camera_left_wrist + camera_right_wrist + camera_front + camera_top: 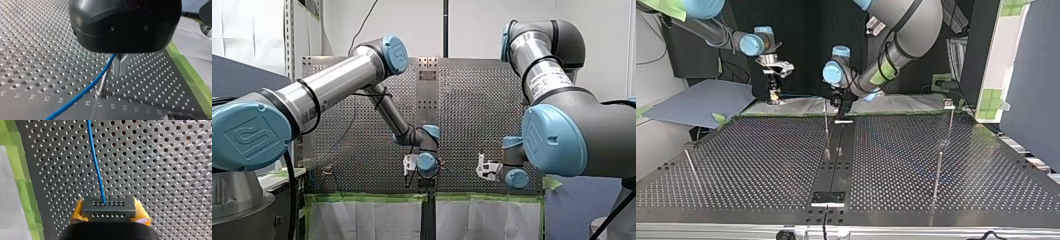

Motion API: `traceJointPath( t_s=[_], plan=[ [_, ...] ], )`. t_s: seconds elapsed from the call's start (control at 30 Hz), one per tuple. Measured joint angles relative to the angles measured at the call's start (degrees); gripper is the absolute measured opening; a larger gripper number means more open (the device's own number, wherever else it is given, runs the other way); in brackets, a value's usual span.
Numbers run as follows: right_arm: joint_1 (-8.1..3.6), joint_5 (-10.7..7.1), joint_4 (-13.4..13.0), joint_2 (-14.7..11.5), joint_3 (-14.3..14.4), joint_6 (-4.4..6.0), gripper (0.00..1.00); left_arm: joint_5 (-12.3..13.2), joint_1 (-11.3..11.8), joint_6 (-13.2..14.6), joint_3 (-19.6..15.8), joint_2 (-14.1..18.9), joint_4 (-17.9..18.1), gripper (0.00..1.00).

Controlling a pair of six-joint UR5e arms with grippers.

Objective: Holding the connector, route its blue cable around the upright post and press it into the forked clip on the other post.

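Right gripper (110,216), in its own wrist view, is clamped w/ its yellow pads (78,213) on the two ends of the dark grey rectangular connector w/ rows of small holes (109,207); the jaws stand only as wide as that block and hold nothing else. The thin blue cable (96,162) leaves the middle of the connector's holed face and runs ahead toward 12 o'clock, leaning a bit to 11, over the perforated metal table (162,170). A strip of green tape (15,170) edges the table at the connector's 9 o'clock. In the top view the connector hangs over the table's far edge, approx 11 o'clock from the table's centre. From there the cable runs about level toward 3 o'clock to the left gripper (838,106). That one has a black body w/ metal fingers (116,66) closed to a thin seam. The cable comes out right at them, so it looks pinched there, tho the body hides the upper part. In the left wrist view the cable slopes off from the fingers toward 7 o'clock and crosses the slim upright metal post (102,87). The post stands just beside the fingertips, its foot by the printed no. 27 (100,105). Can't tell if cable and post touch. Further out in the top view, a thin post topped by a small pale block (948,104) stands at 2 o'clock, well apart from both grippers; it's too small to tell if it's forked. A plain post (938,172) stands at 3 o'clock and a leaning rod (691,167) at 9 o'clock.
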Motion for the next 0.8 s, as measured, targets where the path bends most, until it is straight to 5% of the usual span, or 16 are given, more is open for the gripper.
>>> traceJointPath(
  t_s=[0.8],
  plan=[
    [-0.25, 0.15, 8.28, 0.00, -8.72, -0.30, 0.00, 0.98, 1.77, -0.01, 5.55, -0.01, -9.57, 0.00]
  ],
)
